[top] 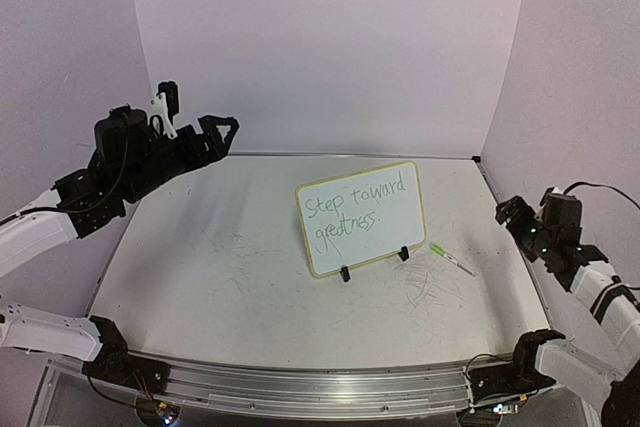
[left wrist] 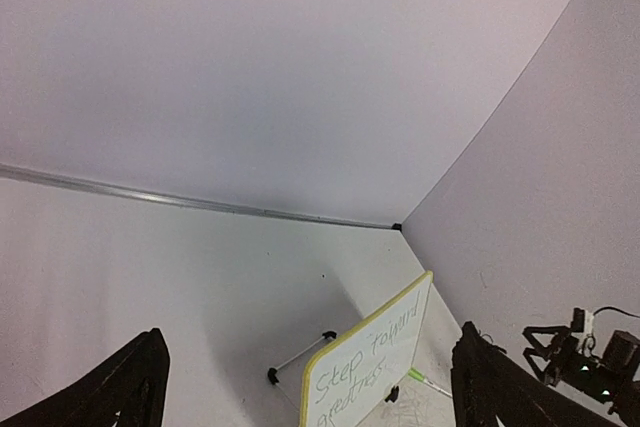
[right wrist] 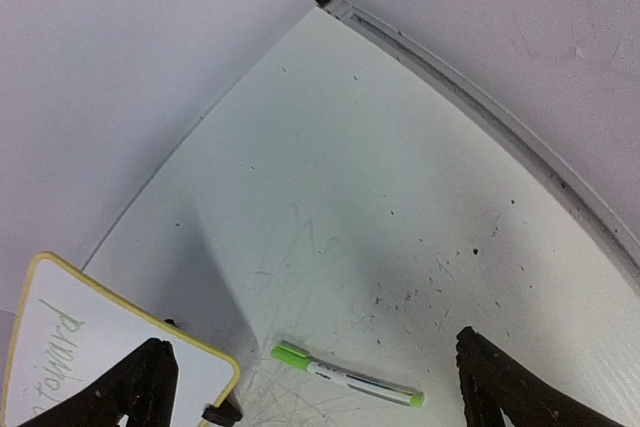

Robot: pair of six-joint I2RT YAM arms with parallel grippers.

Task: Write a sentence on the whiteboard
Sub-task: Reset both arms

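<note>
Jaws wide apart and empty, the right gripper (right wrist: 312, 339) hangs right of the whiteboard (top: 362, 217) — sentence (top: 354, 209) half cut off in the right wrist view — left gripper (top: 222, 137) spread too.

open table (top: 220, 277) left of whiteboard (top: 362, 217); pen (top: 452, 259) lies right.

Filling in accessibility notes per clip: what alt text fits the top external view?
A whiteboard bearing the sentence "Step toward greatness." stands propped on a white table, a green-capped marker lying to its right. The left arm and right arm sit at the table's sides, holding nothing.
</note>
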